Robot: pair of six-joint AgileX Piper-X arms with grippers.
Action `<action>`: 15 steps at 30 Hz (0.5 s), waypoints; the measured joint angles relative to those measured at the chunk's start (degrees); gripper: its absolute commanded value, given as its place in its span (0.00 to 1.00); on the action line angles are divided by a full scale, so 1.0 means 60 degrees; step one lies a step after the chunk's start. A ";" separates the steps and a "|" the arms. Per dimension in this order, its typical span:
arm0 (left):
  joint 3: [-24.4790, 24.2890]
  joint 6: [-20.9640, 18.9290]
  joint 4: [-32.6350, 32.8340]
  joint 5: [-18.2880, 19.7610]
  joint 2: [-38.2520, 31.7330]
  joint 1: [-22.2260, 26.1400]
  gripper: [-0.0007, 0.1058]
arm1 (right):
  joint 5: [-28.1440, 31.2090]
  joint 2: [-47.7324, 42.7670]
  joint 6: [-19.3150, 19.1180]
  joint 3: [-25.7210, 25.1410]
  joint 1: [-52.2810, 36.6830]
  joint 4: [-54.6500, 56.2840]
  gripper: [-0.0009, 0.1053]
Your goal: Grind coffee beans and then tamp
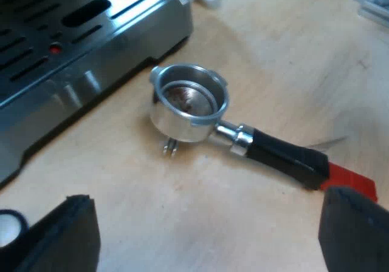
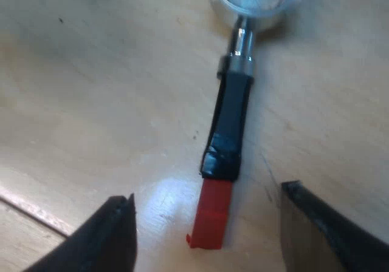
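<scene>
Loose on the counter (image 1: 273,53), the holder (image 1: 182,123) points its handle (image 2: 230,120) at the right jaws, spread wide apparently to take it; left jaws gape likewise.

The bench (image 1: 273,65) is of pale wood with a soft grain and some faint scratches, and it shines a little where light falls on it. A white mug (image 1: 209,1) stands on it; only its curved handle can be seen. Close to an edge of the bench lies a grey striped object (image 1: 375,8); what it is I cannot tell. A small dark speck (image 2: 61,20) marks the wood. A thin darker line (image 2: 30,213) runs across the bench, a joint or an edge.
</scene>
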 measured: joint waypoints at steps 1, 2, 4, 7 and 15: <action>-0.0095 0.0000 0.0159 -0.0091 0.0000 0.0000 0.83 | 0.0023 -0.0012 -0.0069 -0.0095 0.0000 0.0004 0.67; -0.0241 0.0062 0.0441 -0.0207 0.0000 0.0000 0.83 | 0.0062 -0.0054 -0.0258 -0.0280 0.0000 0.0000 0.71; -0.0448 0.0088 0.0730 -0.0286 0.0000 0.0000 0.83 | 0.0077 -0.0084 -0.0530 -0.0486 0.0000 0.0000 0.71; -0.0719 0.0115 0.1152 -0.0572 0.0000 0.0000 0.83 | 0.0104 -0.0085 -0.0805 -0.0714 0.0000 -0.0040 0.70; -0.1461 0.0725 0.2872 -0.2328 -0.0760 0.0000 0.83 | 0.0630 -0.0085 -0.1619 -0.1116 0.0000 -0.0705 0.70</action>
